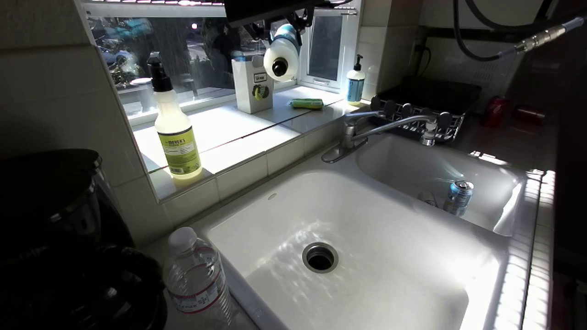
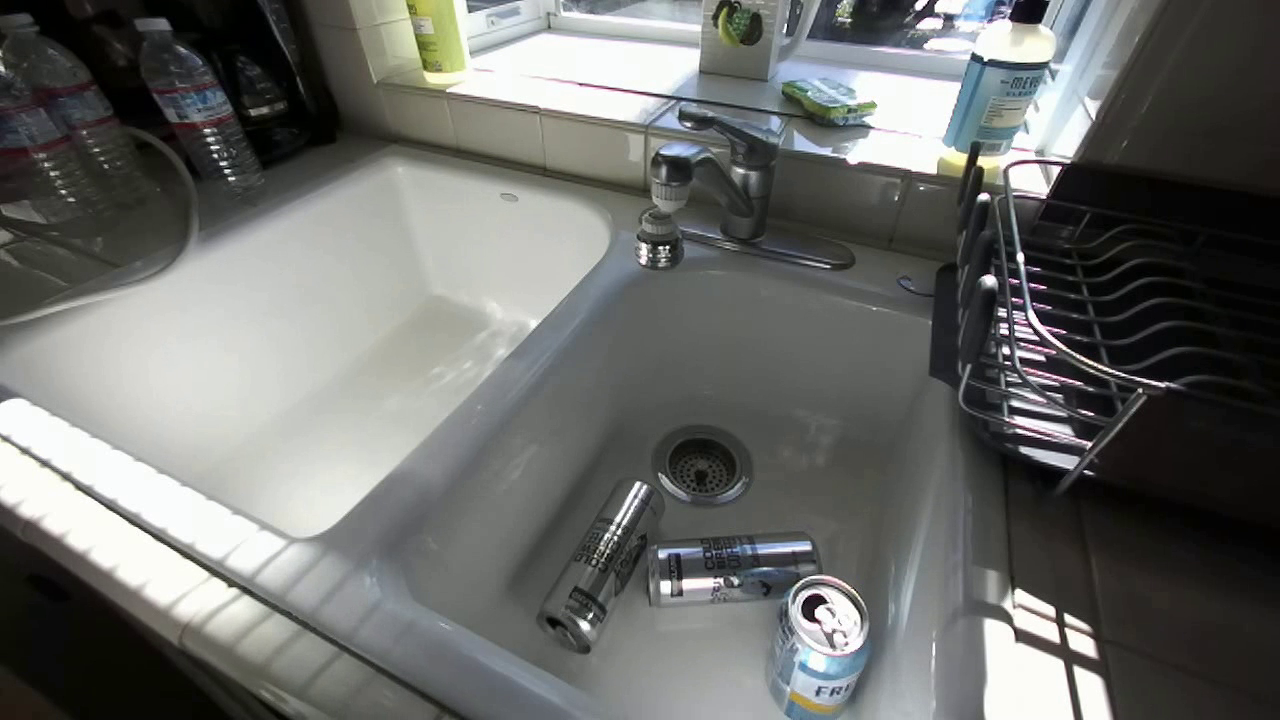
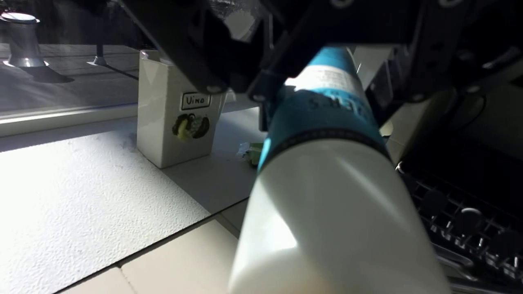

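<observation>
Open Middle, Crowded Edges

We found the broadest passage above the larger white sink basin [image 1: 390,275]. On the white tiled windowsill [image 1: 215,126], a sunlit gap lay between a translucent spray bottle [image 1: 179,142] with a black trigger and a boxy white carton [image 1: 247,87]. The carton stood near the white, blue-labelled plastic bottle [image 3: 331,175] in the black two-fingered gripper [image 3: 322,110], leaving less room there. We saw a curved chrome faucet [image 2: 750,185] jutting forward beside the windowsill. Two silver metal cans [image 2: 602,567] and an upright blue can [image 2: 818,665] blocked part of the smaller white basin [image 2: 800,370], beside a metal wire dish rack [image 2: 1040,315].
</observation>
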`<control>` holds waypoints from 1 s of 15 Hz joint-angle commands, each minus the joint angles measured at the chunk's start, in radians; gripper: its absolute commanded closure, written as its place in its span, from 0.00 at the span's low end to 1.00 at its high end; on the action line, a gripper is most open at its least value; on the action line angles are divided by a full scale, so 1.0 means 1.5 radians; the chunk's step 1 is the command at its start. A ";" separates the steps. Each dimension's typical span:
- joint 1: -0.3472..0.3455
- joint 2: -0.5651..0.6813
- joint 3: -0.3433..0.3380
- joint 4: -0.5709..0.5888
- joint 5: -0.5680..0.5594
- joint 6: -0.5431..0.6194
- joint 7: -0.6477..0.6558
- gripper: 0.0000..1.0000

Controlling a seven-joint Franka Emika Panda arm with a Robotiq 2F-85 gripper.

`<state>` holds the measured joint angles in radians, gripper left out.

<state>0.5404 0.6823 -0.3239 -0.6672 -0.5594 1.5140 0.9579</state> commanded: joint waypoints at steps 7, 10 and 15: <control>0.067 -0.033 -0.034 -0.047 -0.134 -0.008 -0.063 0.69; 0.089 -0.039 -0.043 -0.070 -0.174 -0.005 -0.053 0.69; 0.118 -0.060 -0.059 -0.127 -0.230 -0.001 -0.034 0.69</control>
<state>0.6761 0.6534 -0.3923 -0.7484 -0.8488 1.5097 0.8733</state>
